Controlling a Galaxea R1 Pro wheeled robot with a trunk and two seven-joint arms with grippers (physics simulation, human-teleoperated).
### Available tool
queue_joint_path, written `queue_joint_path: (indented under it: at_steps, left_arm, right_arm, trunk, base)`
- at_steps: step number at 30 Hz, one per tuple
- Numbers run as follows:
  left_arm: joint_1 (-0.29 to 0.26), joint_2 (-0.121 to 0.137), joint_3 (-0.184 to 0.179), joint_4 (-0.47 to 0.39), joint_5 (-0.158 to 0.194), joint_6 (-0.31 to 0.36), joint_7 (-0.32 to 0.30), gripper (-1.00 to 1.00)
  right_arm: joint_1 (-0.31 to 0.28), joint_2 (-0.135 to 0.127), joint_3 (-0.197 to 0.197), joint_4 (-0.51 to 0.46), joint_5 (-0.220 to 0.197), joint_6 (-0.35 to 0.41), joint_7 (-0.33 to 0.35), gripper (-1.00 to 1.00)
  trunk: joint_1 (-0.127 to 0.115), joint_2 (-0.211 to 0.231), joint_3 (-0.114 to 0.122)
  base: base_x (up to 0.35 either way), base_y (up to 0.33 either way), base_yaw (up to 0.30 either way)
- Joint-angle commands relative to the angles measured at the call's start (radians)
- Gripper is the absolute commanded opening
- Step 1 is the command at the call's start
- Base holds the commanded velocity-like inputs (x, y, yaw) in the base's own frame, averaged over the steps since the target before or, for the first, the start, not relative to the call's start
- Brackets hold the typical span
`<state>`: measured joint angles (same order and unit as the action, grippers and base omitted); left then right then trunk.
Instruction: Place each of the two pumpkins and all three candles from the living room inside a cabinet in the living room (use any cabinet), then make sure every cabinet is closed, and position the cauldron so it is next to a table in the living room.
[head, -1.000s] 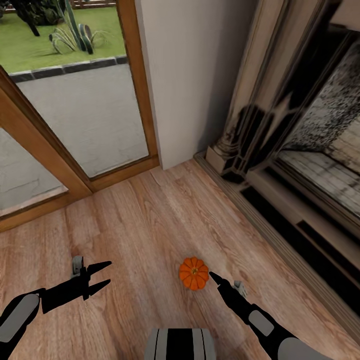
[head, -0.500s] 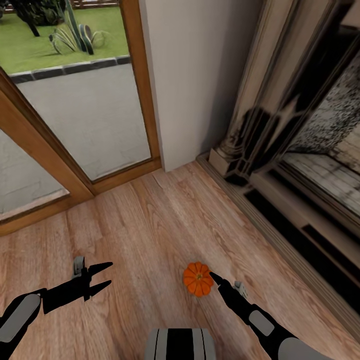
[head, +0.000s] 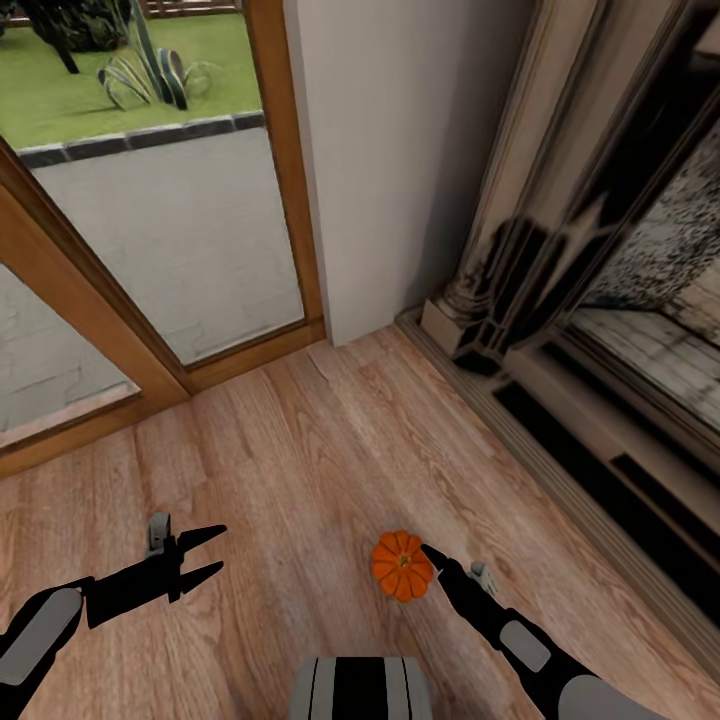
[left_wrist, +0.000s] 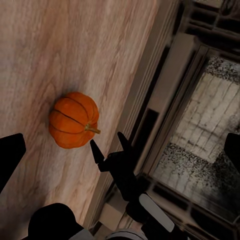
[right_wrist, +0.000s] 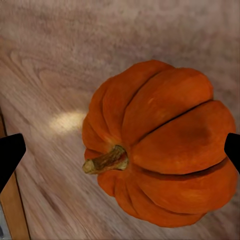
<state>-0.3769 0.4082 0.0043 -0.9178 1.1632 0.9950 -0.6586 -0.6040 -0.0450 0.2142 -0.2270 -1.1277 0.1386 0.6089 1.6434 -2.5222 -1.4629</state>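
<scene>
- Right gripper (head: 432, 556), black and two-fingered, hovers above the small ribbed bright-orange pumpkin (head: 402, 565) on the light wood-plank floor (head: 300, 450). From the right wrist camera I see both fingertips (right_wrist: 10, 152) spread wide on either side of the pumpkin (right_wrist: 160, 145), so it is open and not yet holding.
- Left gripper (head: 200, 556) hangs open over bare floor, well apart from the pumpkin.
- I judge the pumpkin light, rigid and smooth, so likely to roll or squirt out if pinched off-centre. I would close across its widest part, pads seated in the grooves between ribs, and leave the short tan stem (right_wrist: 106, 161) alone.
- Right wrist camera shows the stem on top, so the pumpkin sits upright.
- Left wrist camera shows the pumpkin (left_wrist: 74, 120) near the pale skirting (left_wrist: 145, 85) and the right gripper (left_wrist: 111, 145) open beside it.
- Head camera adds the wood-framed glass door (head: 150, 200) and dark ornate fireplace surround (head: 560, 250).
</scene>
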Motion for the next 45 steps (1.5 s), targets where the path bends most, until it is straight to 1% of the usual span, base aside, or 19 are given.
queue_joint_path:
  at_steps: [1,4,16,22,26,45]
  left_arm:
    - [0.0,0.0,0.0,0.0,-0.002,0.004,-0.004,1.0]
    - [0.0,0.0,0.0,0.0,-0.002,0.004,-0.004,1.0]
    - [0.0,0.0,0.0,0.0,-0.002,0.004,-0.004,1.0]
    - [0.0,0.0,0.0,0.0,-0.002,0.004,-0.004,1.0]
    - [0.0,0.0,0.0,0.0,-0.002,0.004,-0.004,1.0]
    - [0.0,0.0,-0.001,-0.001,-0.002,0.002,-0.004,1.0]
  right_arm:
    - [0.0,-0.001,0.005,0.0,-0.011,0.006,0.002,1.0]
    - [0.0,-0.002,0.005,0.0,-0.011,0.006,0.002,1.0]
    - [0.0,-0.001,0.007,0.001,-0.011,0.008,-0.004,1.0]
    - [0.0,0.0,0.014,0.0,-0.011,0.009,-0.013,1.0]
    - [0.0,0.001,0.014,0.0,-0.011,0.009,-0.016,1.0]
    - [0.0,0.001,0.014,0.0,-0.01,0.009,-0.017,1.0]
  trunk:
    - [0.0,0.0,-0.001]
    - [0.0,0.0,-0.001]
    - [0.005,-0.003,-0.047]
    - [0.005,-0.003,-0.047]
    - [0.007,-0.004,-0.062]
    - [0.007,-0.004,-0.062]
  base:
    - [0.005,0.005,0.0]
    - [0.002,0.002,0.0]
    - [0.0,0.0,0.0]
    - [0.0,0.0,0.0]
    - [0.0,0.0,0.0]
    - [0.005,0.012,0.0]
